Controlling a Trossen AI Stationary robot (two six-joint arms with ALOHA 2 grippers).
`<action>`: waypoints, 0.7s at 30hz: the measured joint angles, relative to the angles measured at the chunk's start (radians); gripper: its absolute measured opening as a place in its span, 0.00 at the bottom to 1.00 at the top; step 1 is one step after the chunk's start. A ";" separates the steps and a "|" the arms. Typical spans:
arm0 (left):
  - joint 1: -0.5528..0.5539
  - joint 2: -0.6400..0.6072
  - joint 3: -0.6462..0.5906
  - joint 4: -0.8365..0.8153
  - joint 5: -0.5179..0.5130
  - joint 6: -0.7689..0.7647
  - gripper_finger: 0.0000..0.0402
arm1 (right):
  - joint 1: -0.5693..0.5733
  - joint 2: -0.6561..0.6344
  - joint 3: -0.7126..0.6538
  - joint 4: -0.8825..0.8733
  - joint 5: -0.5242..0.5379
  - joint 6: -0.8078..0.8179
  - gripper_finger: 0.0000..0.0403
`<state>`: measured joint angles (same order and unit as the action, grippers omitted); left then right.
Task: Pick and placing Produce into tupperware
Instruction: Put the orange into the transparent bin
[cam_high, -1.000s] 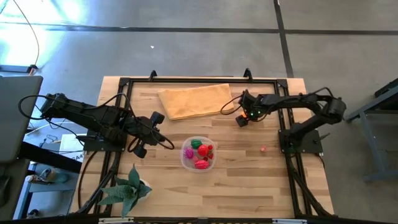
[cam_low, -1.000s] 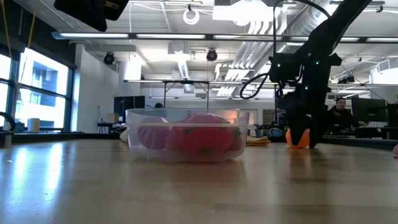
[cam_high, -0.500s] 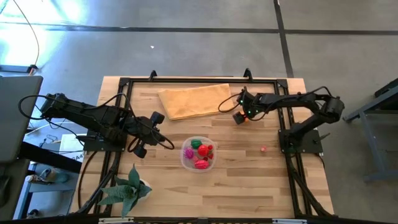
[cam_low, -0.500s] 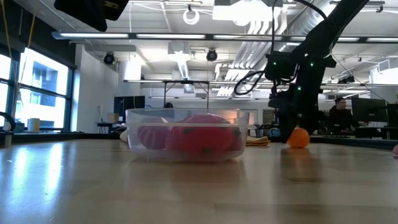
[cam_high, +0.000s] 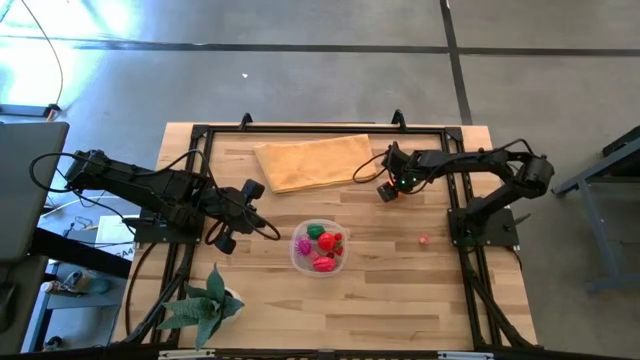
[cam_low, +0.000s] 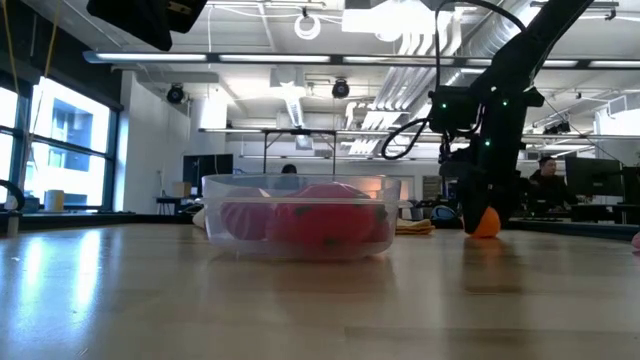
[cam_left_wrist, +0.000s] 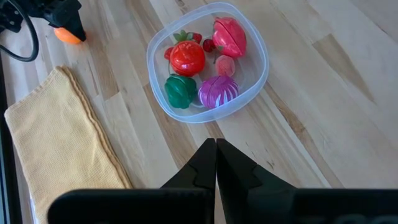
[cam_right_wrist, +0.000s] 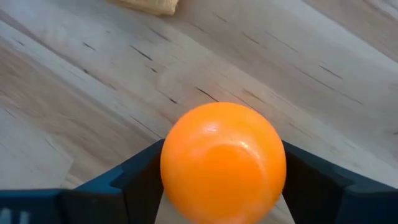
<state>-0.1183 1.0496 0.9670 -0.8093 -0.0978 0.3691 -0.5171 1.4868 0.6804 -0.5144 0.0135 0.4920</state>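
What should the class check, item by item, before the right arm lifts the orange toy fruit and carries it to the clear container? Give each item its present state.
1. The right pincer has a finger on each side of the orange fruit: ok.
2. Grip is firm enough to lift: cannot tell; the fruit sits at table level.
3. The tupperware is upright with its mouth open: ok.
4. Space left inside it among the red, green and magenta pieces: ok, though tight.
5. The left pincer is clear of the container: ok; it is beside the container, fingers together.
6. The tan cloth is not under the right pincer: ok.
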 joint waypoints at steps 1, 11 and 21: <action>0.000 0.000 0.000 0.000 0.000 0.000 0.01 | 0.000 0.000 0.000 0.001 0.000 0.000 0.66; 0.000 0.000 0.000 0.000 0.000 0.000 0.01 | 0.000 -0.001 0.000 0.016 -0.005 -0.002 0.61; 0.000 0.000 0.000 0.000 0.000 0.000 0.01 | 0.000 -0.002 0.006 0.003 -0.068 -0.022 0.61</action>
<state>-0.1182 1.0496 0.9671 -0.8093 -0.0978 0.3691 -0.5175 1.4849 0.6859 -0.5117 -0.0544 0.4704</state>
